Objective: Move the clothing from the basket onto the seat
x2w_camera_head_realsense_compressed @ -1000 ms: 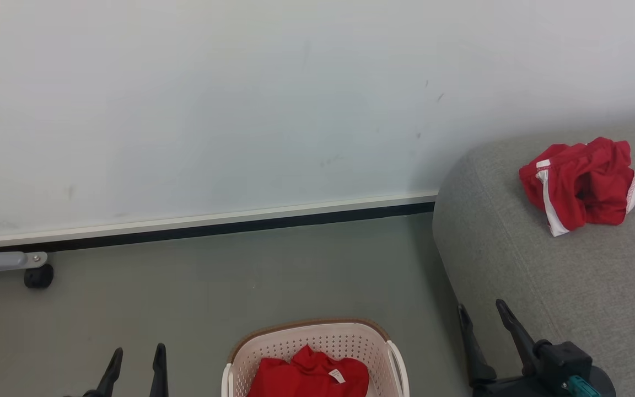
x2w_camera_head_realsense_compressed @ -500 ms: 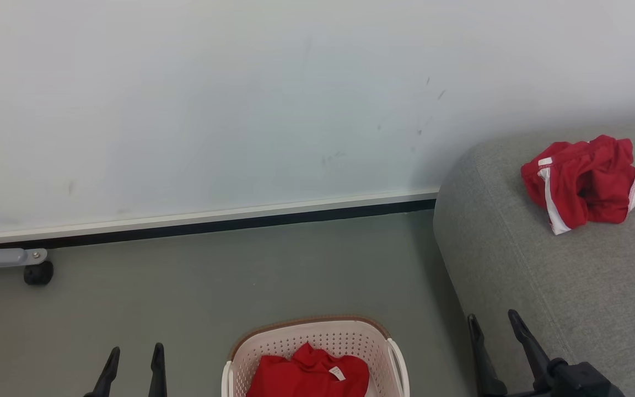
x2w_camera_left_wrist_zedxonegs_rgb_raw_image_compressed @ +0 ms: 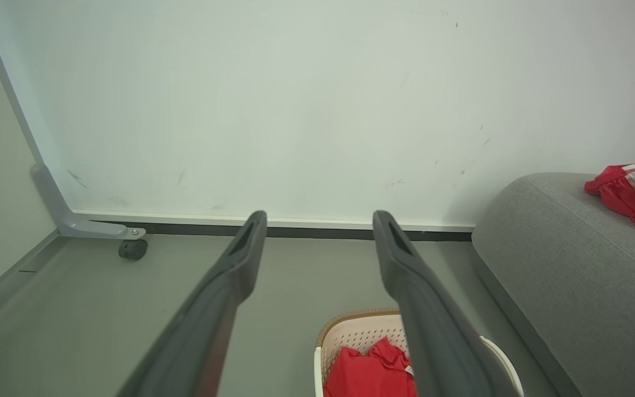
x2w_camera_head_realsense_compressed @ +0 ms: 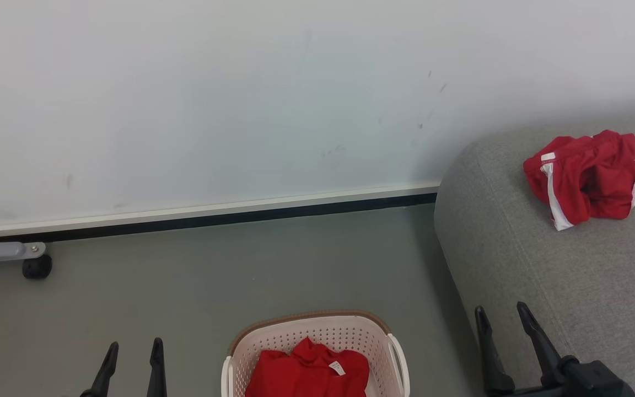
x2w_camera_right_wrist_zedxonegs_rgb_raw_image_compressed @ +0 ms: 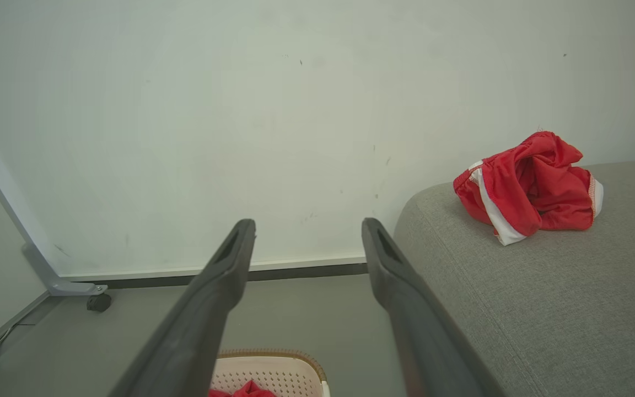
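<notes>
Checking in, operator: where does the next piece lie?

Operator: I see a bright red soft shirt with a small white neck label (x2w_camera_head_realsense_compressed: 301, 375), bunched in the cream-white perforated plastic laundry basket with the brown rim (x2w_camera_head_realsense_compressed: 328, 335), which stands on the grey floor (x2w_camera_head_realsense_compressed: 185, 286) at the bottom middle of my head view. The shirt is crumpled, so I can read no long axis. Its label faces up, toward the basket's right side.

Desk: And which arm is nearer?

Operator: The basket sits between them and below both. My left gripper (x2w_camera_head_realsense_compressed: 134, 344) hovers to its left, fingers apart and holding nothing. My right gripper (x2w_camera_head_realsense_compressed: 501, 307) hovers to its right, fingers likewise apart and empty, just beside the rounded edge of the large grey woven-fabric sofa seat (x2w_camera_head_realsense_compressed: 543, 275). Neither looks clearly closer. I judge the right arm the better choice, being on the seat's side: down and inward to the shirt, then back out right. A red garment with white stripes (x2w_camera_head_realsense_compressed: 585, 176) already lies on the seat, well apart from both grippers.
</notes>
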You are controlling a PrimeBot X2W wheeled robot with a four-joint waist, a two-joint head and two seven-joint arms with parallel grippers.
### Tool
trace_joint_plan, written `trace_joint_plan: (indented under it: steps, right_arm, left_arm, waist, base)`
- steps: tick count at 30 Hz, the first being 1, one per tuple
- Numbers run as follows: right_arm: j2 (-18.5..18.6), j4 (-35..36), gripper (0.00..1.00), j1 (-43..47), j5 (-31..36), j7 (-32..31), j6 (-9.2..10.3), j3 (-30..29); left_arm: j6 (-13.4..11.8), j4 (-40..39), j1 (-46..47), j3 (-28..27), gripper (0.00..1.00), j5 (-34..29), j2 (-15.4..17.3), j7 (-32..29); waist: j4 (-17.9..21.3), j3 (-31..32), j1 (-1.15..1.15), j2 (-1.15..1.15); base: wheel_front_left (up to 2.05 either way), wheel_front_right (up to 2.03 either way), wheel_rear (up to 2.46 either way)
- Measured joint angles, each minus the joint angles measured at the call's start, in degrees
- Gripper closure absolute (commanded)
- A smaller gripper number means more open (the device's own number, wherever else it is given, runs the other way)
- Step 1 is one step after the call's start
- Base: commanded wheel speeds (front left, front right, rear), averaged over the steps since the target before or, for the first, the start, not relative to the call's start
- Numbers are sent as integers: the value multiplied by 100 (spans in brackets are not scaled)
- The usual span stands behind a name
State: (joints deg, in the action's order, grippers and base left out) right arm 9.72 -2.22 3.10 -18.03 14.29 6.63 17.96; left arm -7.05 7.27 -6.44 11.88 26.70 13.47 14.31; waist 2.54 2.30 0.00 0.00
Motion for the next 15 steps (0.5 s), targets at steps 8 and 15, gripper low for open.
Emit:
trace_joint_plan:
  steps: [8, 15]
  right_arm:
    - [0, 89, 0, 2, 3, -2, 26, -57]
    - [-7, 212, 0, 19, 38, -9, 43, -92]
  left_arm:
    - [0, -27, 0, -31, 0, -20, -8, 0]
    - [0, -75, 2, -41, 0, -124, -10, 0]
  waist:
    - [4, -45, 0, 0]
    - [16, -146, 0, 0]
  base:
    - [0, 0, 0]
    - [0, 0, 0]
